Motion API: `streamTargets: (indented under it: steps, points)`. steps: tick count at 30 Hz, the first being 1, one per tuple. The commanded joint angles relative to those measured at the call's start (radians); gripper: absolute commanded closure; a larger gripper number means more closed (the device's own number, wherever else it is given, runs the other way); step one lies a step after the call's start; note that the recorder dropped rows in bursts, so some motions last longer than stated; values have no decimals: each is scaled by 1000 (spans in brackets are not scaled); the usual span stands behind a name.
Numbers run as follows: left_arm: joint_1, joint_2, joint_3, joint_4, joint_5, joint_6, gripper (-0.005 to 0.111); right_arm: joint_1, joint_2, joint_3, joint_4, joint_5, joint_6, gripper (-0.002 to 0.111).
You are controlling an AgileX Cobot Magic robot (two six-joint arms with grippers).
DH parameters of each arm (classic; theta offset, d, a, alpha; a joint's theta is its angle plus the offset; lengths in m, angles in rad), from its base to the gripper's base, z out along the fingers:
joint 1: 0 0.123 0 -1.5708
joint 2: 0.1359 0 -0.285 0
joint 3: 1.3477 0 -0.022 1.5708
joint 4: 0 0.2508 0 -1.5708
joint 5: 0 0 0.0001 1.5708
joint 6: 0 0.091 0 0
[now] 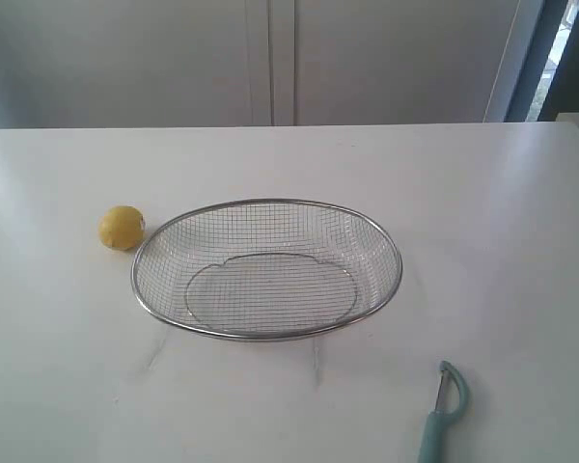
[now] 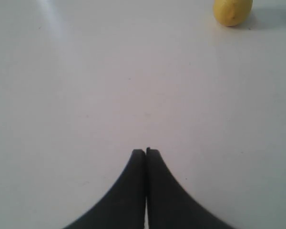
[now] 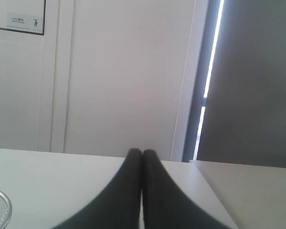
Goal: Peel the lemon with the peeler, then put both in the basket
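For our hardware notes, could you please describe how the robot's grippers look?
The left gripper and right gripper each show two smooth black fingers, broad at the base, curving to narrow tips. No cables or markings show; the arms are out of view.

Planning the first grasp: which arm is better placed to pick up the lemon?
Left, probably. The lemon sits left of the basket and shows ahead of the shut left hand in its wrist view.
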Motion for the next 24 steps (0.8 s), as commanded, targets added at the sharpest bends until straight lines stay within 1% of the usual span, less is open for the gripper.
streamTargets:
  steps: [1,5,10,24]
  points:
    - [-8,-4,9,-11,3,1,107,4,-5,5,1,-15,0,108]
    - [-8,-4,9,-11,3,1,107,4,-5,5,6,-15,9,108]
    - [-8,-4,9,-11,3,1,107,4,-5,5,6,-15,102,108]
    - [-8,-4,9,-11,3,1,107,4,-5,-9,6,-7,105,108]
